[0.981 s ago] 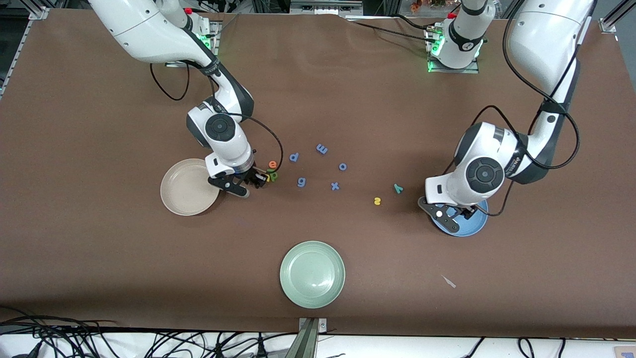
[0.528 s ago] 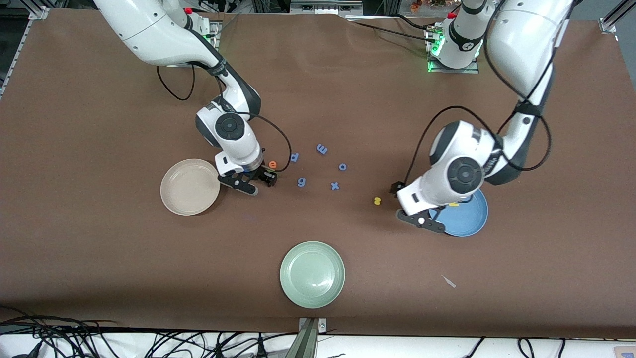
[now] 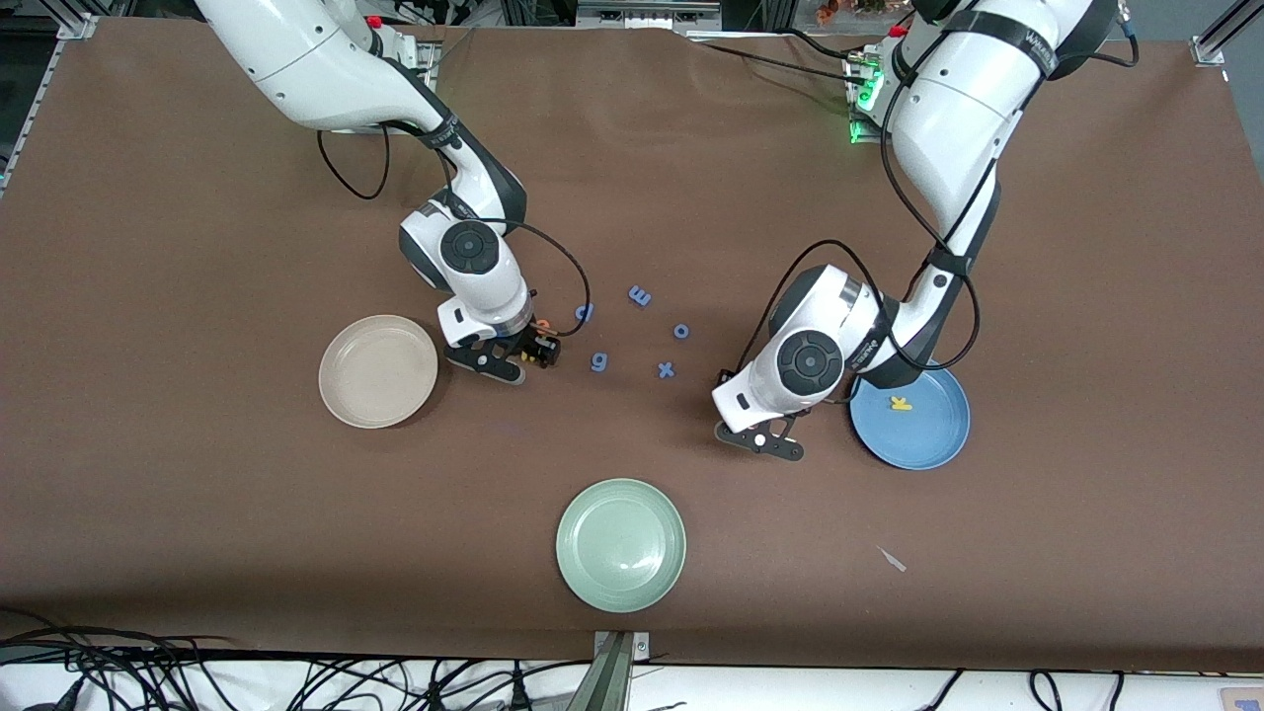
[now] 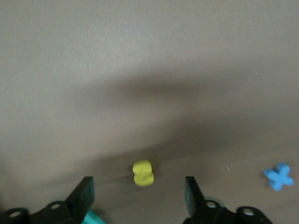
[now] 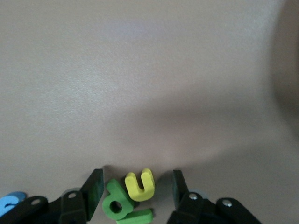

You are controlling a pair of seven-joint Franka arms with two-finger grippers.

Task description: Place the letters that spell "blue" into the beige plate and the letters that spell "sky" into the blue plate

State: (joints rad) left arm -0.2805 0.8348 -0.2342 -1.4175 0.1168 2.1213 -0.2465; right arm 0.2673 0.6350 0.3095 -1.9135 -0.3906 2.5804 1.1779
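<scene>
My right gripper (image 5: 137, 175) is open and low over a cluster of letters. Its fingers straddle the green b (image 5: 117, 203) and the yellow u (image 5: 140, 184), with the green l (image 5: 135, 217) lying beside them. In the front view this gripper (image 3: 533, 354) covers the cluster, and the orange e (image 3: 542, 324) peeks out next to it. The beige plate (image 3: 378, 371) is empty. My left gripper (image 4: 138, 182) is open around the yellow s (image 4: 143, 173), with the teal y (image 4: 96, 218) by one finger. The yellow k (image 3: 899, 403) lies in the blue plate (image 3: 923, 439).
Blue letters lie between the two hands: p (image 3: 585, 313), m (image 3: 640, 295), o (image 3: 681, 331), g (image 3: 598, 362) and x (image 3: 667, 370). A pale green plate (image 3: 620, 545) sits nearer the front camera. A small scrap (image 3: 892, 559) lies near the blue plate.
My left arm swung off the blue plate, leaving the k in it, and now sits over the s. My right gripper shifted a little over the letter cluster and opened wider.
</scene>
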